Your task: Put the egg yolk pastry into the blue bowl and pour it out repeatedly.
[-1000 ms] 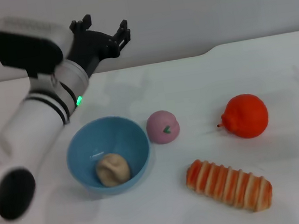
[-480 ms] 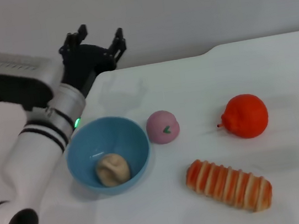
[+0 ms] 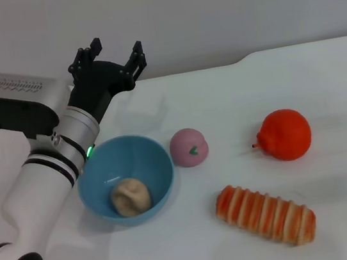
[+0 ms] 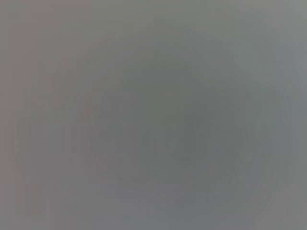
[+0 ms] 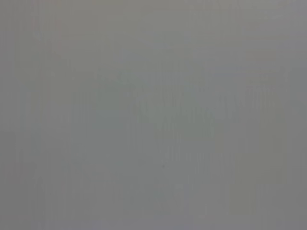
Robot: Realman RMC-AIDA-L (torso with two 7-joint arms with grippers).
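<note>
Egg yolk pastry (image 3: 130, 196) lies inside the blue bowl (image 3: 149, 153), on the bowl floor toward the near wall. Bowl upright on the white table (image 3: 221, 97), left of centre. Pink bun (image 3: 189, 146) with green mark just beside the bowl's right rim; whether they touch, cannot tell. Orange fruit (image 3: 284, 134) well apart to the right. Striped bread (image 3: 265, 214) lies near the front, right of the bowl. Left gripper (image 3: 115, 55) is raised behind the bowl near the table's far edge, fingers spread wide, holding nothing. Right gripper is out of sight. Both wrist views show only flat grey.
</note>
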